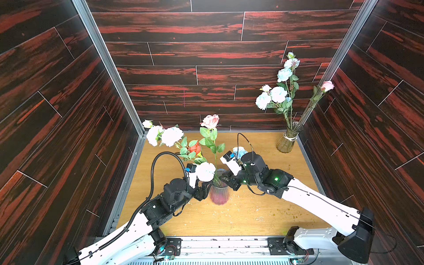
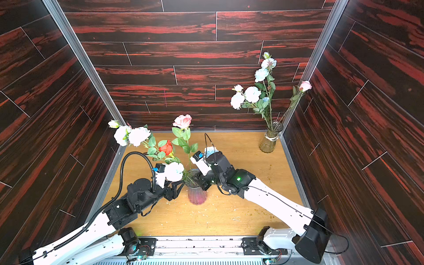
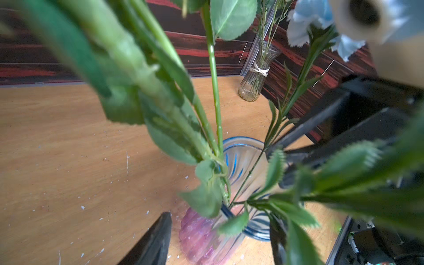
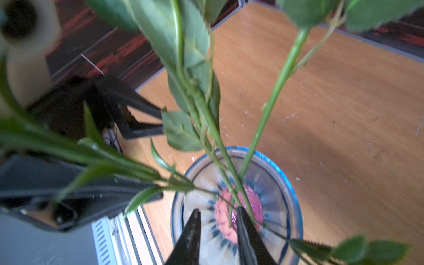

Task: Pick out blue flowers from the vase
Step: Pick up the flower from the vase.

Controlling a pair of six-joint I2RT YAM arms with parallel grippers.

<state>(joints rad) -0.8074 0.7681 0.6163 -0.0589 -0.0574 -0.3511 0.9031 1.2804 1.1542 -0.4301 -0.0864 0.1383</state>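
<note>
On the wooden counter [image 1: 263,206], pale blue-white ruffled flowers [image 1: 171,136] stand in the pink ribbed glass vase [image 1: 219,195]. The left end effector [image 3: 221,218] is spread astride it, the right end effector [image 4: 219,220] narrowly parted above its mouth.

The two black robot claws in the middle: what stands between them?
A pink ribbed glass vase holding green flower stems stands between the left gripper and right gripper, in both top views.

The right gripper [image 4: 218,210] hangs over the vase [image 4: 273,160] mouth, jaws narrowly apart. Green stems [image 4: 274,96] rise from its pink bottom, above the wooden table [image 4: 344,114].
</note>
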